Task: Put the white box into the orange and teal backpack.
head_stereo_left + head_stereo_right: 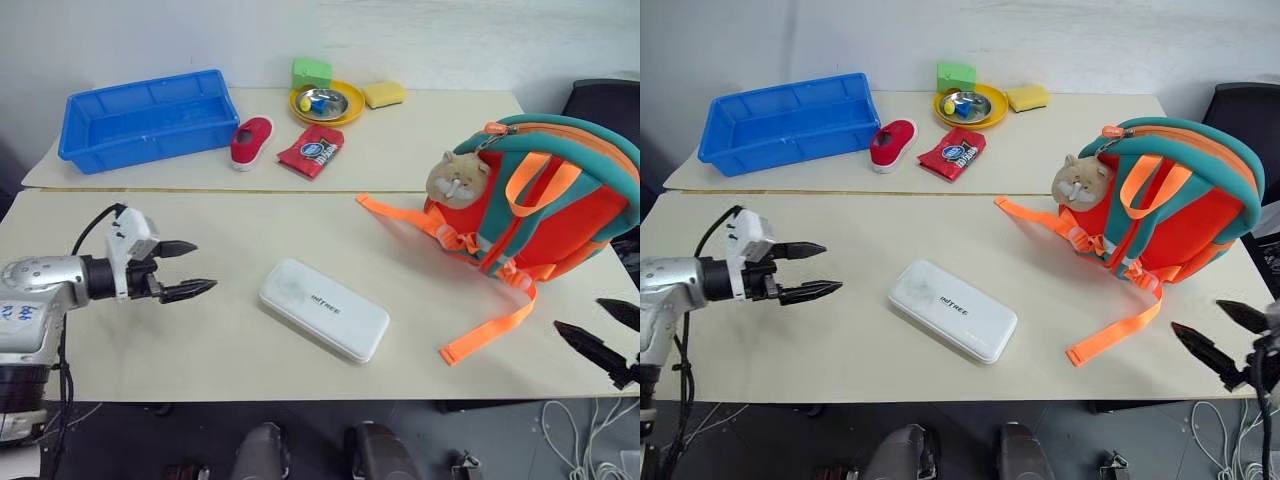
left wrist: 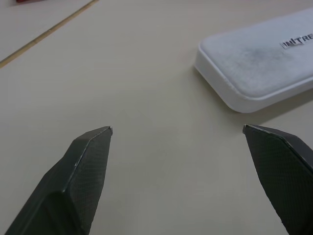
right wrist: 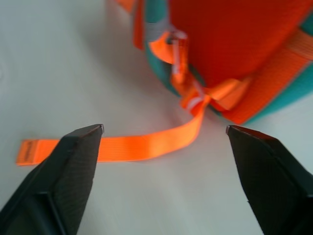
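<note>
L claw: open, empty | R claw: seems open, low

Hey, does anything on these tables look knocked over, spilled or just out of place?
Nothing spilled or damaged. The orange and teal backpack has loose straps trailing across the table. The white box lies flat but askew to the table's edge. A lone red shoe lies among the far table's items.
</note>
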